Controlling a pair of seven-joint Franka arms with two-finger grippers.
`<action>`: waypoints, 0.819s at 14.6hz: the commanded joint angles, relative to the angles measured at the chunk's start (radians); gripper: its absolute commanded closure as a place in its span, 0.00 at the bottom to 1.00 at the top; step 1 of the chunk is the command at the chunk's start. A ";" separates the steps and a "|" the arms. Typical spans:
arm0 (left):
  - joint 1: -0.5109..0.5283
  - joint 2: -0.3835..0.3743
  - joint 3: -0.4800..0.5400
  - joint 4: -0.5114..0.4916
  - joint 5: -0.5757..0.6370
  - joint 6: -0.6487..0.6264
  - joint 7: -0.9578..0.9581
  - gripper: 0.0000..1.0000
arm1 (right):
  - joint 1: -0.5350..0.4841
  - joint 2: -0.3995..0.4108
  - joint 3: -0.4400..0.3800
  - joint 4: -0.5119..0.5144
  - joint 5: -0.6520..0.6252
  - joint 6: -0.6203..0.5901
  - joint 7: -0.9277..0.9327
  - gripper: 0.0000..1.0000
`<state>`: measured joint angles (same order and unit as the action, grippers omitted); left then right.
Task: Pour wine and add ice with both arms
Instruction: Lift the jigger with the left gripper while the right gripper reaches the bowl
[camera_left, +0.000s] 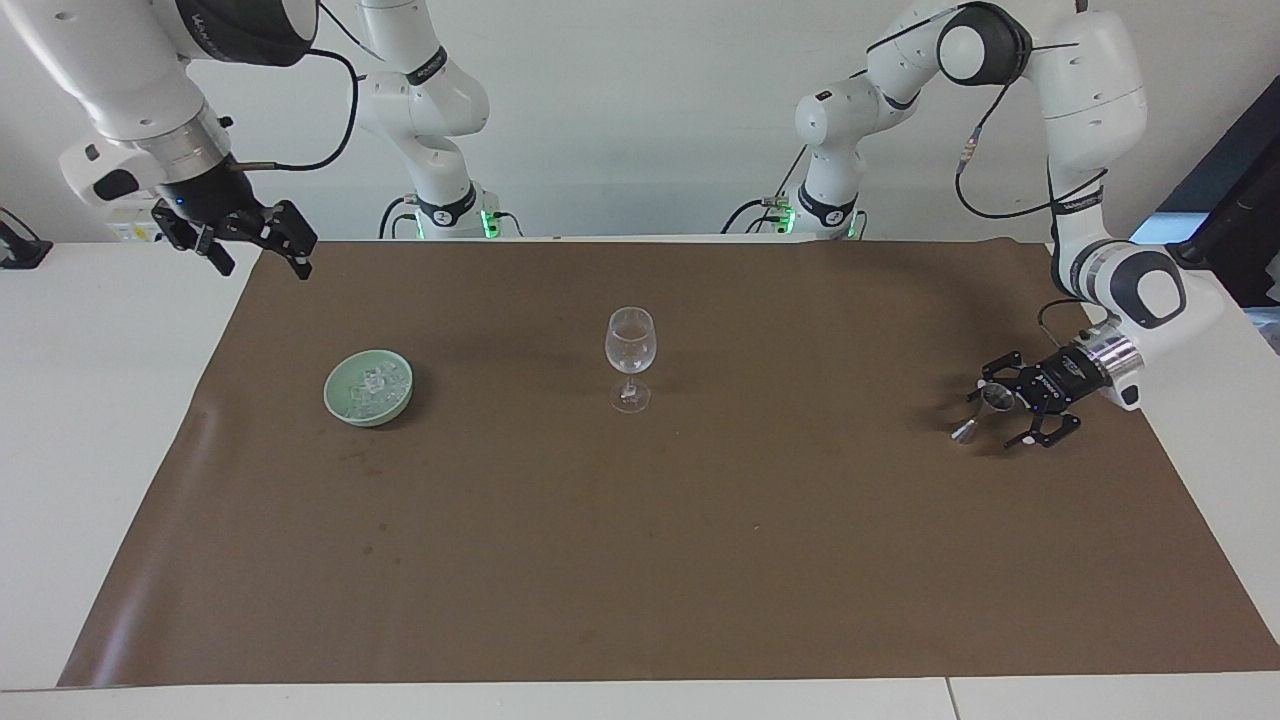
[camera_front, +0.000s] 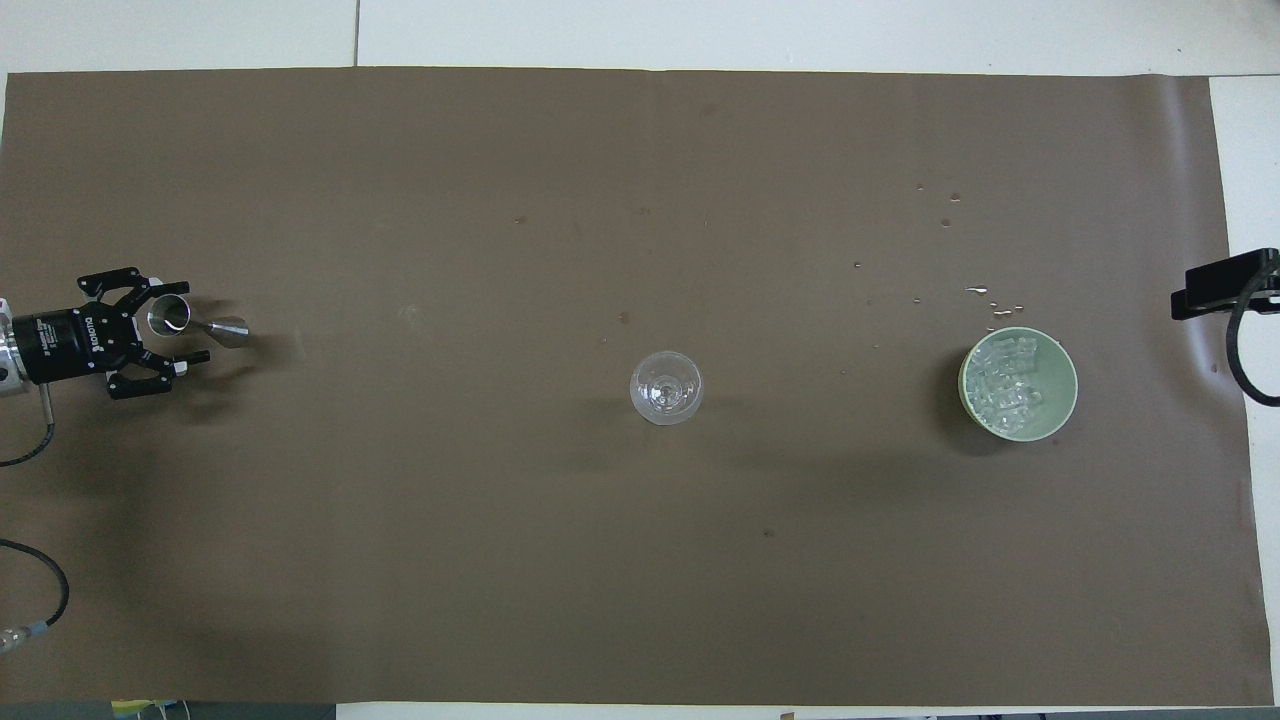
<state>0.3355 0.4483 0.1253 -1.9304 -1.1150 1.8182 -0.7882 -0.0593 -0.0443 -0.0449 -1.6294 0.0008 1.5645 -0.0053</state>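
Observation:
A small metal jigger stands on the brown mat at the left arm's end; it also shows in the overhead view. My left gripper is low and open, one finger on each side of the jigger's upper cup, not closed on it. A clear stemmed glass stands upright mid-mat. A pale green bowl holds several ice cubes toward the right arm's end. My right gripper waits open and empty, raised over the mat's side edge.
A brown mat covers most of the white table. Small water drops lie on the mat just farther from the robots than the bowl. The glass stands between the jigger and the bowl.

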 joint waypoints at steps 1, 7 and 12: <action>-0.018 -0.046 0.005 -0.067 -0.034 0.042 0.027 0.10 | -0.011 -0.012 0.008 -0.014 0.010 -0.009 0.011 0.00; -0.013 -0.054 0.002 -0.081 -0.040 0.033 0.047 0.20 | -0.011 -0.012 0.008 -0.012 0.010 -0.009 0.008 0.00; -0.009 -0.054 0.000 -0.082 -0.049 0.030 0.053 0.48 | -0.004 -0.012 0.008 -0.012 0.010 -0.015 0.010 0.00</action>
<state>0.3298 0.4248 0.1240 -1.9709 -1.1403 1.8314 -0.7566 -0.0584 -0.0443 -0.0446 -1.6297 0.0008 1.5632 -0.0053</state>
